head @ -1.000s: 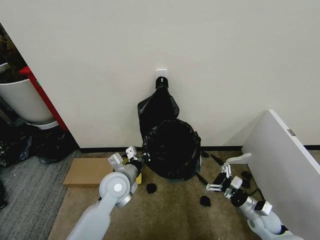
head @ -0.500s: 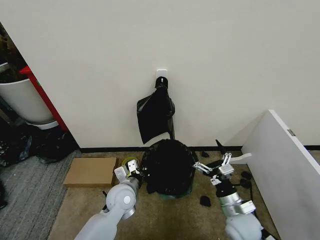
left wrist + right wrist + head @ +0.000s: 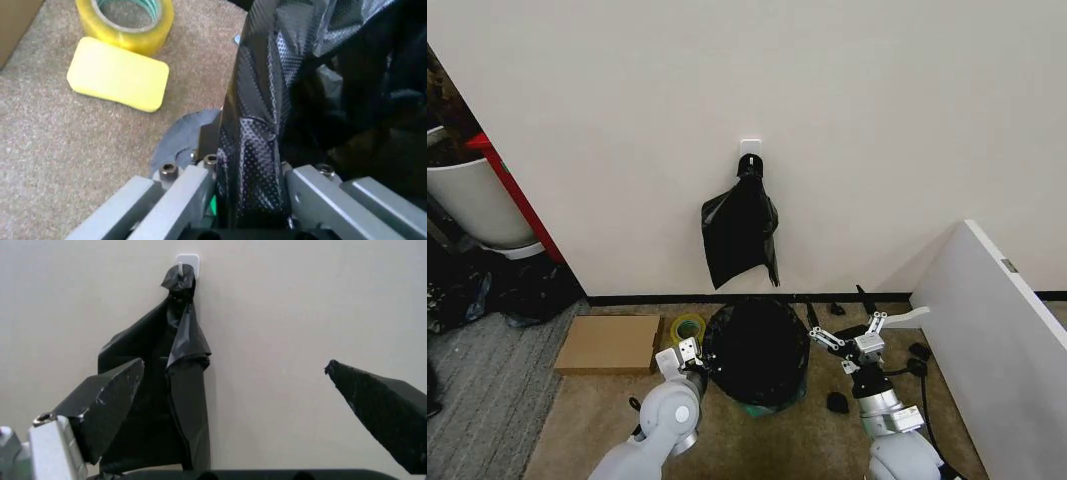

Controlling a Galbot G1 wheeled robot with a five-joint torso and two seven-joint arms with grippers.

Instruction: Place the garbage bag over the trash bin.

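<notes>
We find the garbage bag (image 3: 757,350) draped over the trash bin (image 3: 762,408) on the carpeted floor (image 3: 757,445), close to the base of the wall (image 3: 877,130); the black film covers the bin's mouth and most of its sides, and of the bin itself we see little more than a sliver of green at the bottom edge. The left end effector (image 3: 690,356) sits at the bag's left rim, and in the left wrist view its fingers are clamped on a fold of the glossy, dimpled plastic (image 3: 257,165). The right end effector (image 3: 847,340) is just off the bag's right side, fingers spread wide and holding nothing; in the right wrist view its two black-tipped fingers (image 3: 107,405) stand well apart, pointed at the wall. Directly above the bin, a bunch of spare black bags (image 3: 740,230) hangs from a white wall hook (image 3: 749,148). Left of the bin lie a roll of yellow tape (image 3: 688,328) and a yellow sponge (image 3: 119,73) just beside it, with a flat cardboard piece (image 3: 609,343) farther left. A white panel (image 3: 997,310) leans at the right, small black scraps (image 3: 837,402) on the floor near it.
</notes>
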